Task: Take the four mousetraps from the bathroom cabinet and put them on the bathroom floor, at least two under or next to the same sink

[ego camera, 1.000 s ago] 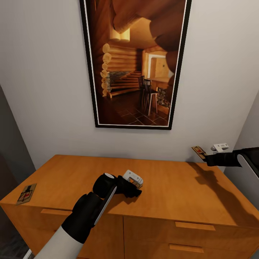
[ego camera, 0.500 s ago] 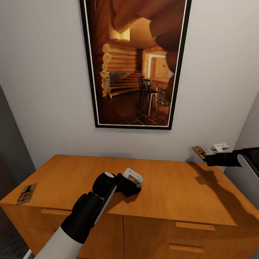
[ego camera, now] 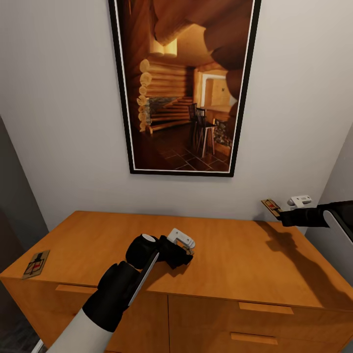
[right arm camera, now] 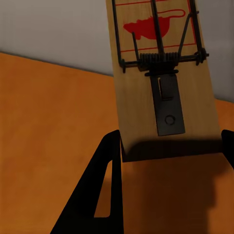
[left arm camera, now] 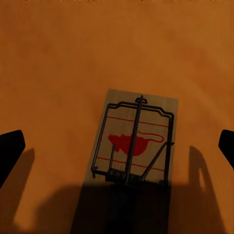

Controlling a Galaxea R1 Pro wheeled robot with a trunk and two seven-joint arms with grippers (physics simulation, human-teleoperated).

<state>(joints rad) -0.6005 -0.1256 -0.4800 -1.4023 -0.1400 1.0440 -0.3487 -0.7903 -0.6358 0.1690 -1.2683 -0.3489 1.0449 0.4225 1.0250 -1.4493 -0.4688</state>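
In the head view, the left gripper (ego camera: 180, 251) sits low on the orange cabinet top (ego camera: 235, 255), just left of centre frame. A third mousetrap (ego camera: 37, 263) lies at the far left corner, close to the edge. At the right edge of the frame the right gripper (ego camera: 283, 214) holds a mousetrap (ego camera: 271, 207) clear of the surface.

In the left wrist view, the fingers (left arm camera: 10, 148) stand wide apart at the frame's two sides, with a mousetrap (left arm camera: 135, 141) lying flat in the centre between them. Closing too high could pinch only the wire bar, or skid the board along the wood.

In the right wrist view, the carried mousetrap (right arm camera: 161, 73) fills the upper centre, its near end clenched between the fingers (right arm camera: 105, 165). The grip appears to catch only that end, though the contact is shadowed, so a quick swing could let it slip.
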